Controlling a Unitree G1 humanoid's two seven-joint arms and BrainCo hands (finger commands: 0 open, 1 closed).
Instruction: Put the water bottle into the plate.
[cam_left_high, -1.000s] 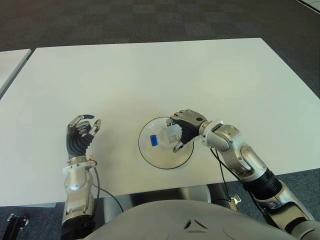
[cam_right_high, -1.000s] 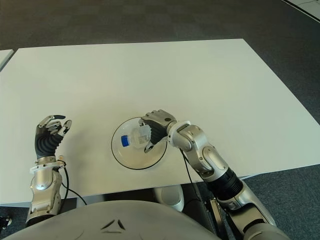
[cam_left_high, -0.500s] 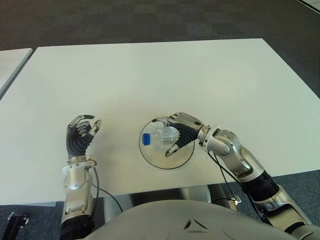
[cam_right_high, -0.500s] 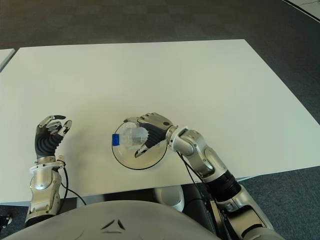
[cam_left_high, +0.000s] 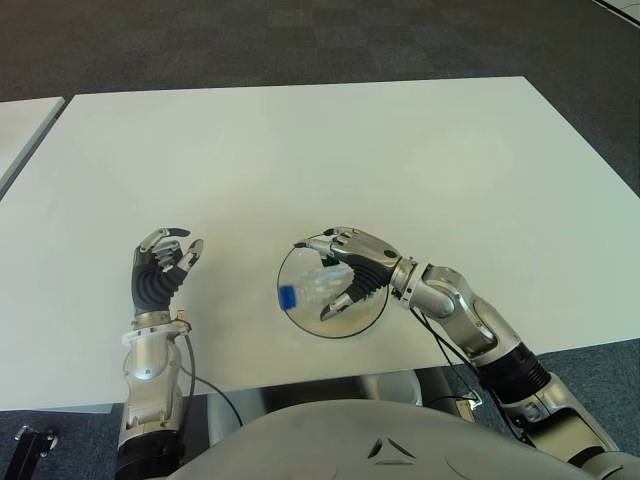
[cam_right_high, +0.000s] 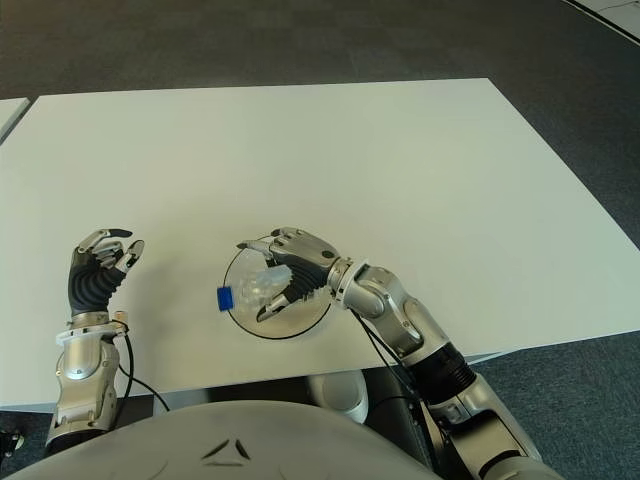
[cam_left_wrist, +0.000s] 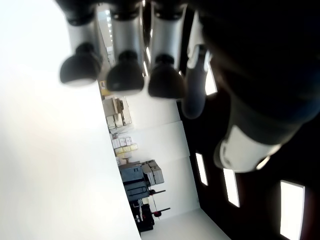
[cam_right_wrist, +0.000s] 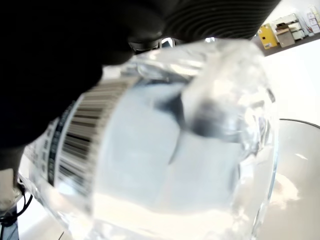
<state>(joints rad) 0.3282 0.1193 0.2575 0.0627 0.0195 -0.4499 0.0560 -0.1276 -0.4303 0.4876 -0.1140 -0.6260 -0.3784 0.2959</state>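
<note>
Our right hand has uncurled over the last second, and the water bottle now drops toward the glass plate, apparently released, while our empty, half-curled left hand waits well left of it.

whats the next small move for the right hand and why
Probably lift the right hand up and back off the water bottle. The bottle is still in the air over the plate, blue cap above the plate's left rim, and the fingers look spread over it rather than clamped. The left hand shows left of the plate.
</note>
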